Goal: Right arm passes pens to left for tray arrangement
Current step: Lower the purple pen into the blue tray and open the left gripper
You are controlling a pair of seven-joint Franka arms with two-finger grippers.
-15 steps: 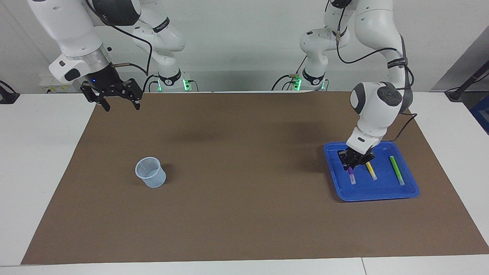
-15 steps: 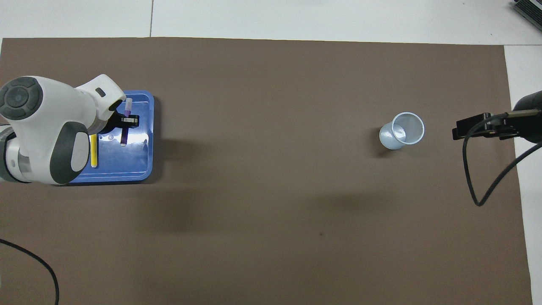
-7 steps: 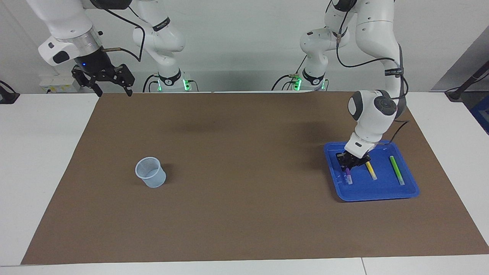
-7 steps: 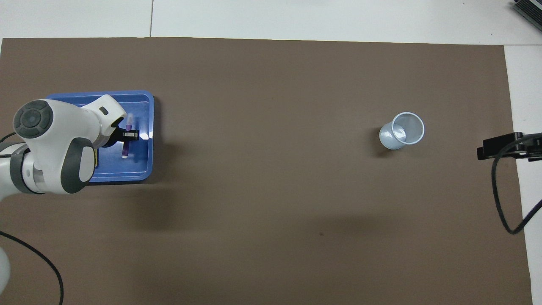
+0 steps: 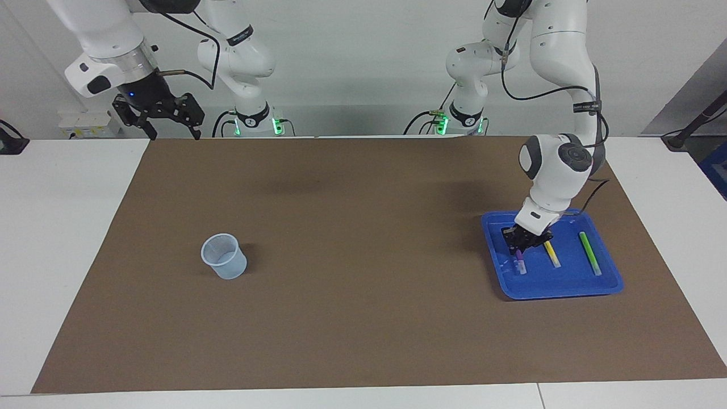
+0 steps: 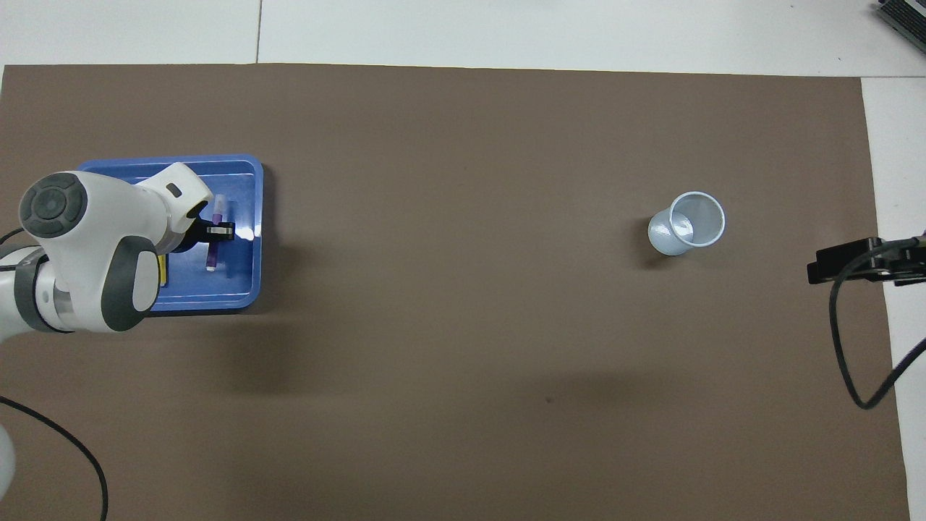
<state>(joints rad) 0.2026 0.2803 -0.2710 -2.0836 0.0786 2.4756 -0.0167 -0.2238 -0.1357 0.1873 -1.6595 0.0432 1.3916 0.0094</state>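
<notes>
Blue plastic tray (image 5: 602, 284) sat on the brown mat (image 5: 363, 318) at the left arm's end of the bench, and we could see all three pens lying in it. The green pen (image 5: 589, 253) was nearest that end, the yellow pen (image 5: 551, 254) lay in the middle, and the purple pen (image 5: 519, 262) was closest to the tray's inner rim. The left gripper (image 5: 521, 245) was down inside the tray with its jaws clenched on the purple pen, whose pale end poked out just below. From overhead we saw the same thing: left gripper (image 6: 217, 230) clamped across the purple pen (image 6: 213, 255), with the arm's wrist hiding most of the other two. The right gripper (image 5: 167, 128) hung up in the air over the mat's edge at its own end, jaws released and holding nothing. A small clear cup (image 5: 224, 256) stood upright on the mat, well apart from the tray.
</notes>
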